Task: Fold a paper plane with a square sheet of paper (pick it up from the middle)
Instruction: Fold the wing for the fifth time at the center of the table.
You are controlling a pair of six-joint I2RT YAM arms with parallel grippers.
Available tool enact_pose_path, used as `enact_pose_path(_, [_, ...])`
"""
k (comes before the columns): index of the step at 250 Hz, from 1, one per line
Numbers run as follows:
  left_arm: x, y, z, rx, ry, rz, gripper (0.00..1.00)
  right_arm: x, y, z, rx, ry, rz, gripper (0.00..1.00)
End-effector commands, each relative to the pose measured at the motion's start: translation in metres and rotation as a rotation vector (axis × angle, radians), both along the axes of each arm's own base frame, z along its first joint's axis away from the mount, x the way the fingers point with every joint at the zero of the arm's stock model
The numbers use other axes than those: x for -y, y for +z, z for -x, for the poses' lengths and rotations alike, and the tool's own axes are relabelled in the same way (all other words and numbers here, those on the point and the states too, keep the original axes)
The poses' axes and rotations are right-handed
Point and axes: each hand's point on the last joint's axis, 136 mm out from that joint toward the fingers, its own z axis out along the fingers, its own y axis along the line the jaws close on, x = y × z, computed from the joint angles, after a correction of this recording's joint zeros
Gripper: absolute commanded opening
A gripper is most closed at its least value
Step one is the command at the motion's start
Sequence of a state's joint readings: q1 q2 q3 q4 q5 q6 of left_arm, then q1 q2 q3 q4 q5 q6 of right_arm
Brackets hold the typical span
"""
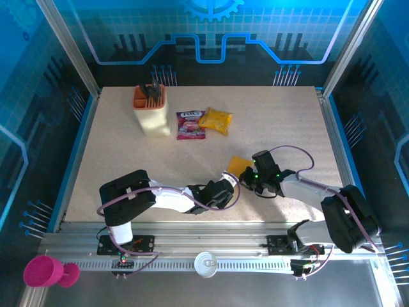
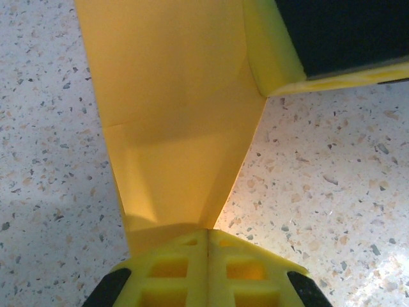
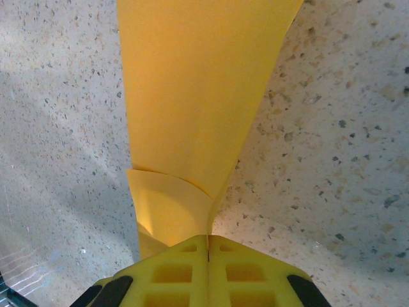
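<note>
The square sheet of paper (image 1: 239,165) was held above the table (image 1: 128,160), well apart from the cream holder (image 1: 152,114) and to that holder's near right, farther from it than the purple-red packet (image 1: 190,124) and the yellow snack bag (image 1: 215,120) lying just beside it. The left gripper (image 2: 208,246) was seen fully closed, its jaws pinched on one edge of the sheet; the right gripper (image 3: 208,246) was likewise fully closed on another edge. In each wrist view the sheet was shown running straight ahead from the fingertips, widening away from them, with a curled inner layer just ahead of the jaws. In the left wrist view a yellow finger of the right gripper was seen at the sheet's far right edge, so the two grips were set near one another. Neither arm could be called the nearer, both being already on the sheet. The coming fold was judged to turn on that forward-running axis being kept taut between the grips.
</note>
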State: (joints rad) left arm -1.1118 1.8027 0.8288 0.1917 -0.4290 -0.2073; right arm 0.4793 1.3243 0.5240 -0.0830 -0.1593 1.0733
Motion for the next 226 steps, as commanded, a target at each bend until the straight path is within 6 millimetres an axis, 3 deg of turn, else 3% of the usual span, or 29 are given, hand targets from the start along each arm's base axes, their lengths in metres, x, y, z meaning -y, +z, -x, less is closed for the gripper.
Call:
enact_pose_path(1, [0.006, -0.005, 0.008, -0.018, -0.055, 0.011, 0.0, -0.006, 0.005, -0.001, 0.002, 0.016, -0.014, 0.08])
enact_pose_path(35, [0.009, -0.001, 0.011, -0.047, -0.065, 0.052, 0.0, -0.007, 0.017, -0.004, 0.028, 0.044, -0.027, 0.26])
enact_pose_path(110, [0.007, 0.008, 0.009, -0.154, -0.034, 0.194, 0.0, 0.017, 0.059, -0.014, 0.119, 0.097, 0.011, 0.31])
enact_pose_path(159, [0.008, 0.008, 0.01, -0.189, -0.039, 0.227, 0.0, -0.004, 0.067, -0.031, 0.126, 0.281, -0.059, 0.28])
enact_pose_path(208, [0.01, 0.008, 0.01, -0.215, -0.04, 0.255, 0.0, -0.028, 0.05, -0.033, 0.063, 0.45, -0.11, 0.15])
enact_pose_path(226, [0.01, 0.008, 0.01, -0.218, -0.038, 0.26, 0.0, -0.038, 0.052, -0.039, 0.069, 0.498, -0.121, 0.12])
